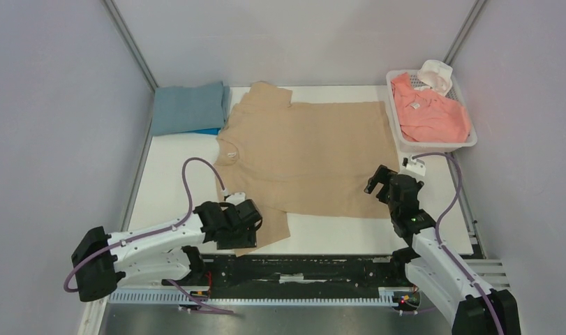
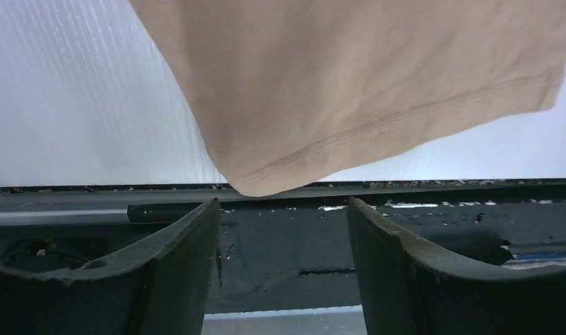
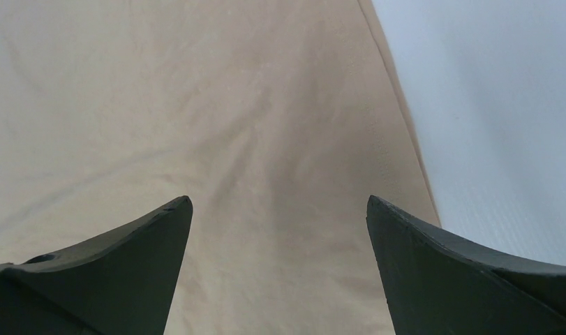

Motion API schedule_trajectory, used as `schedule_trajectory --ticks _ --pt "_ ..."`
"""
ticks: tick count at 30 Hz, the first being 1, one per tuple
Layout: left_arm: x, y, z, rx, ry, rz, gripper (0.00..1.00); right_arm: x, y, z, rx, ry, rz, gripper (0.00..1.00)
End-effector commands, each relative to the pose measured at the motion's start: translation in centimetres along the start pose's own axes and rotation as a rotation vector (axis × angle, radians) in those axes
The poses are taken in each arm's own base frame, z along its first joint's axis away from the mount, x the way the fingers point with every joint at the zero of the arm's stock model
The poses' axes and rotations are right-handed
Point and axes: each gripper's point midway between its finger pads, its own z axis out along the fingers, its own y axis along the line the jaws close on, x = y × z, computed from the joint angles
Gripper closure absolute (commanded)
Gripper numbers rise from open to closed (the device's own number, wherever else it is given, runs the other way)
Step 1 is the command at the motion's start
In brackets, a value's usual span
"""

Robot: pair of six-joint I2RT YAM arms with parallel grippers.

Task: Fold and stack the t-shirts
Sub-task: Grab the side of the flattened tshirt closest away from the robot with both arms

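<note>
The left pincer [image 2: 283, 209], released, sits just beside the tan t-shirt [image 1: 308, 153] corner at lower left. The right pincer [image 3: 280, 202], also released, is over its lower-right edge.

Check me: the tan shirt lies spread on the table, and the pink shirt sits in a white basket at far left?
Not left: the top view shows the white basket with the pink shirt at far right. The tan shirt does lie spread.

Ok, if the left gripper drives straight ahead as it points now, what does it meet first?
Probably the sleeve hem of the tan t-shirt, just ahead of the open left gripper at the table edge; depth is unclear, so it might pass above.
</note>
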Motion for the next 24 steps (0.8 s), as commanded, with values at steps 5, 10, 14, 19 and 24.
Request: schedule_trajectory --ticks 5,10,14,19,24 --pt "1.9 -0.3 3.4 -0.048 0.055 -0.060 0.40 -1.6 0.3 0.0 0.017 -0.022 -0.008 0.02" --pt "0.0 -0.7 4.4 -0.080 -0.032 -0.063 0.48 -1.5 0.0 0.1 0.025 -0.028 -0.003 0.02" --pt "-0.7 -0.4 4.8 -0.113 -0.066 -0.067 0.75 -1.7 -0.1 -0.1 0.031 -0.032 0.001 0.02" --pt "-1.5 -0.8 3.9 -0.084 -0.095 -0.034 0.98 -1.5 -0.6 -0.9 0.066 -0.003 0.021 0.02" --pt "-3.0 -3.2 2.6 0.087 -0.174 0.021 0.98 -0.9 -2.6 -2.1 0.177 0.063 0.018 0.02"
